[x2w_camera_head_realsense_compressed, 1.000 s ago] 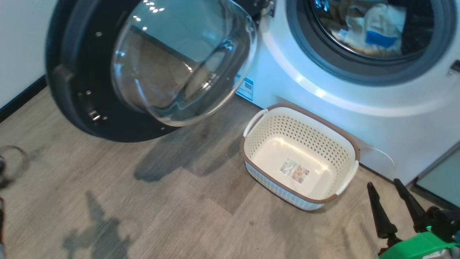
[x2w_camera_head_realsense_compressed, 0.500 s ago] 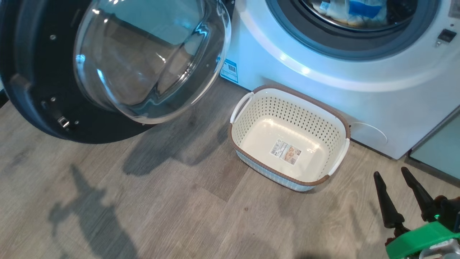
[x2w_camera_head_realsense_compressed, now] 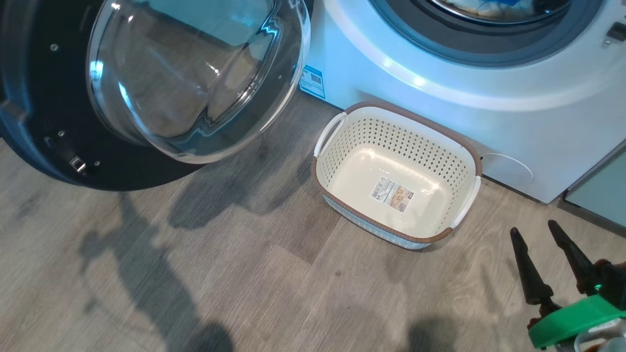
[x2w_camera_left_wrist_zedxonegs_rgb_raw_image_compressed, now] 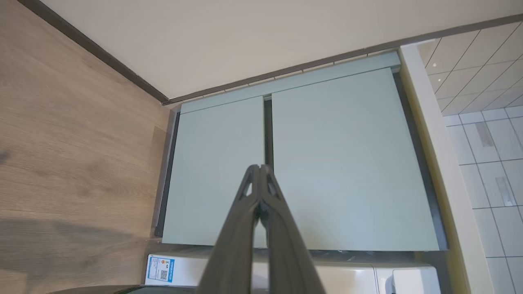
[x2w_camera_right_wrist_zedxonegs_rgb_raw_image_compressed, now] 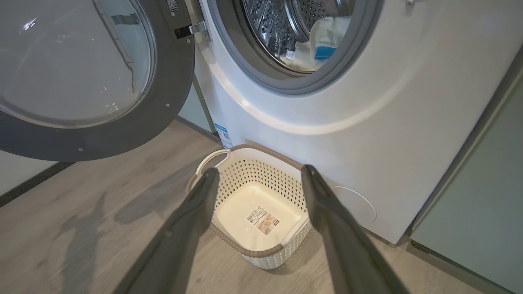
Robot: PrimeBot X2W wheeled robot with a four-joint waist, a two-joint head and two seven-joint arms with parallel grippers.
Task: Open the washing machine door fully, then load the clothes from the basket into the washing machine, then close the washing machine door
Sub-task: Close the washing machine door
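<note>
Cream perforated plastic basket sits empty by the white front-loading washer, cream-and-blue clothes in its drum, so push the black-rimmed glass door at left shut steadily, left gripper fingers pressed together, right gripper spread.

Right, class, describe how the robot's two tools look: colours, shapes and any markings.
The right tool has two long black fingers that taper to slim points like spikes. They are set on a bright green mount with black hardware beside it. The left tool has dark grey fingers, broad at the base and narrowing upward, with small triangular cut-outs near the tips.
</note>
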